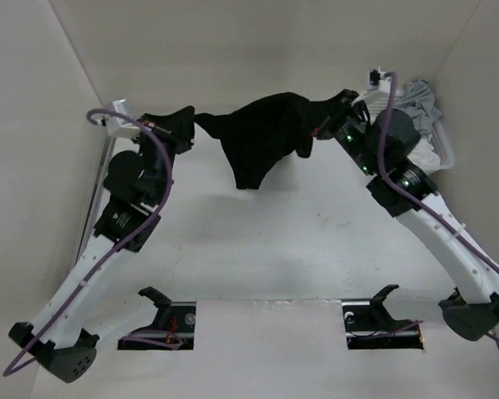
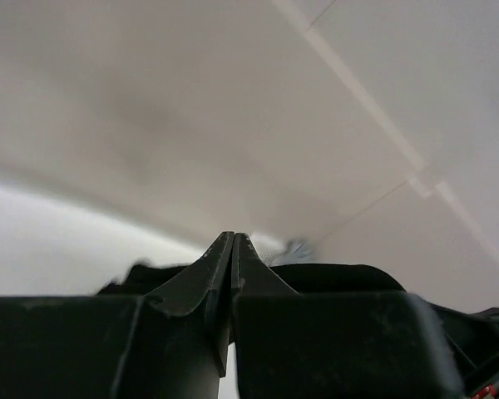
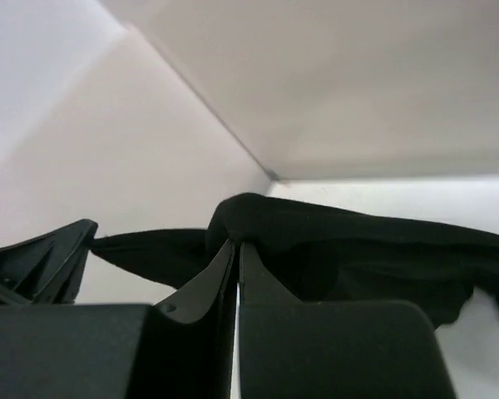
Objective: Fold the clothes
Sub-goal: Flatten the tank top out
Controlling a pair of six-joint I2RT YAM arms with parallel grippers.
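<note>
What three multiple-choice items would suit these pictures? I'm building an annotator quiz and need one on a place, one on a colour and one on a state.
1. Where is the black garment?
A. Lying flat.
B. Hung between the left gripper and right gripper.
C. Draped over one arm.

2. What colour is the bundled fabric in the far right corner?
A. Red.
B. Blue.
C. Grey.

3. How do the grippers stand?
A. Both shut on the garment.
B. Both open.
C. One open.

Key:
1 B, the top view shows it stretched between the arms and sagging in the middle.
2 C, it looks pale grey.
3 A, each wrist view shows fingers pressed together at black fabric.
</note>
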